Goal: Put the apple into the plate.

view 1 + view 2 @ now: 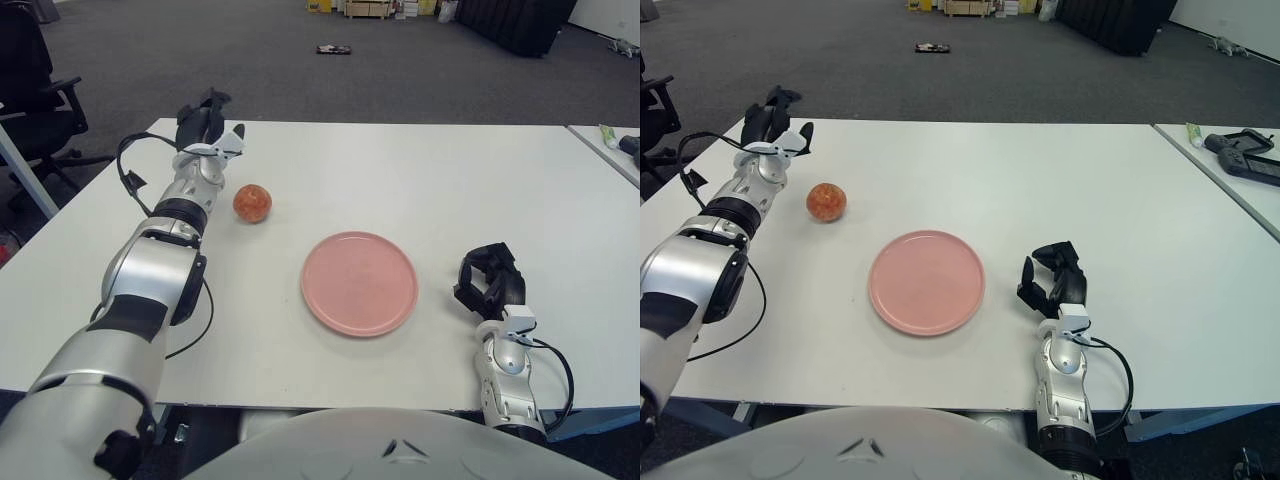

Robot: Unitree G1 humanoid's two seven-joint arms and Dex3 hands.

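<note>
A white table (420, 170) is standing on dark grey carpet (250, 70) — a black office chair (35, 85) sitting at its left.

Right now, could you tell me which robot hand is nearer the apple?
The left robot hand, raised just beyond the apple; the right robot hand sits past the plate.

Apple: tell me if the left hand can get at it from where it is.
Probably yes. The left hand is just behind the apple, empty, with only bare table between them.
</note>
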